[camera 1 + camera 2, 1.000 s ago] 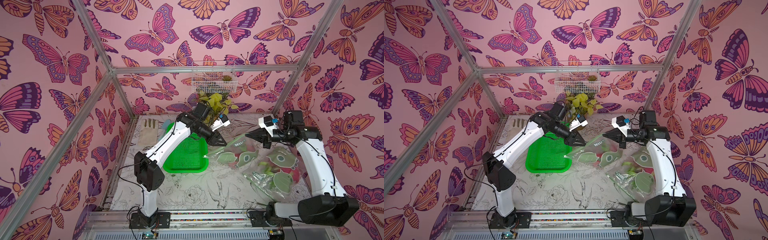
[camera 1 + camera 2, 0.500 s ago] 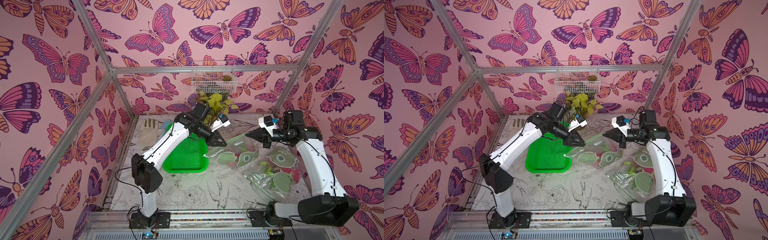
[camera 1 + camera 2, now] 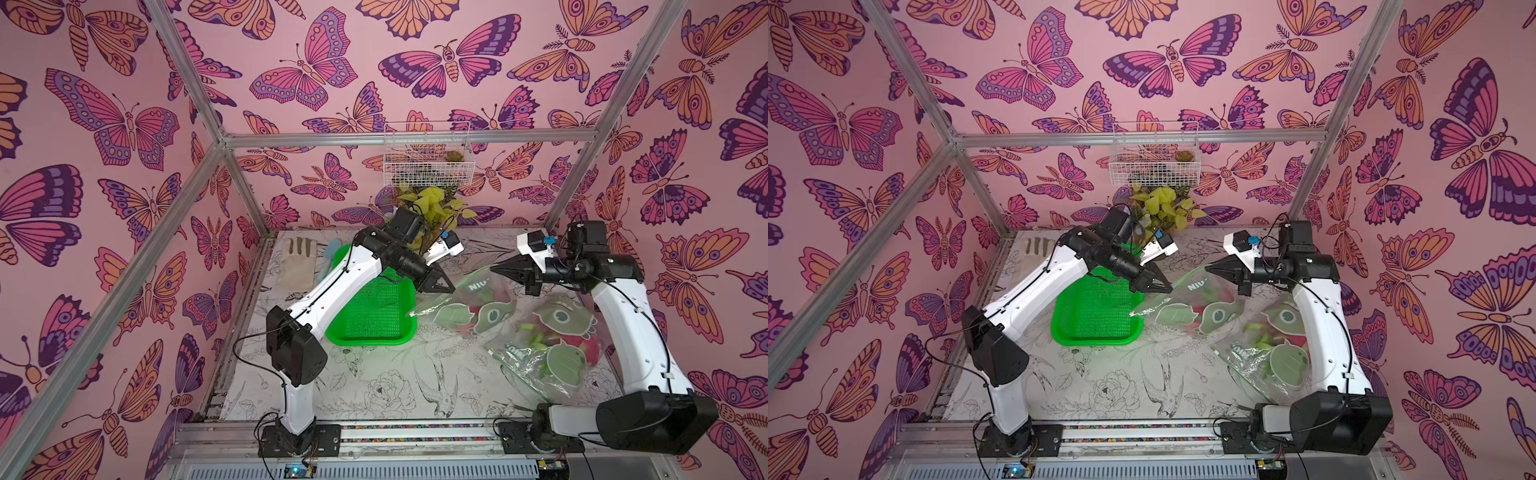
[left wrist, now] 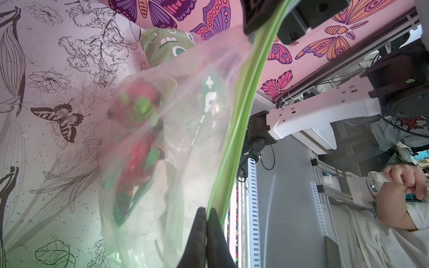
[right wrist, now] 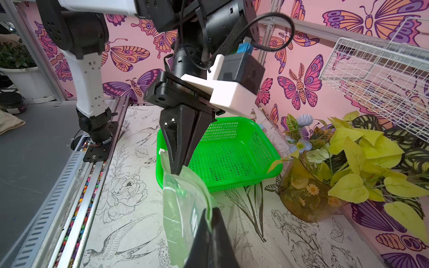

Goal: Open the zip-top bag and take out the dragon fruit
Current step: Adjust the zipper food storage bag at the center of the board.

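Left fingers (image 4: pixel 199 234) are pinched shut on one end of the green zip strip (image 4: pixel 235 143) of the zip-top bag (image 3: pixel 459 305). The right fingers (image 5: pixel 201 241) clamp the other end, so the strip's long axis runs straight between them. Inside, the dragon fruit (image 4: pixel 139 104) sag below that line, nearer the right arm, with the bag's belly apparently on the desk (image 3: pixel 374 386). A second ago the left fingers stood apart.

2x robot arm (image 3: pixel 332 293) (image 3: pixel 623 324). 2x zip bag (image 3: pixel 453 309) (image 3: pixel 561 361). Dragon fruit (image 4: pixel 137 102): at least 2 seen thru plastic, exact no. unclear. 1 green basket (image 3: pixel 374 307). 1 wire rack (image 3: pixel 424 166) on wall. 1 vase w/ plants (image 3: pixel 432 205). 1 glove (image 3: pixel 297 262).
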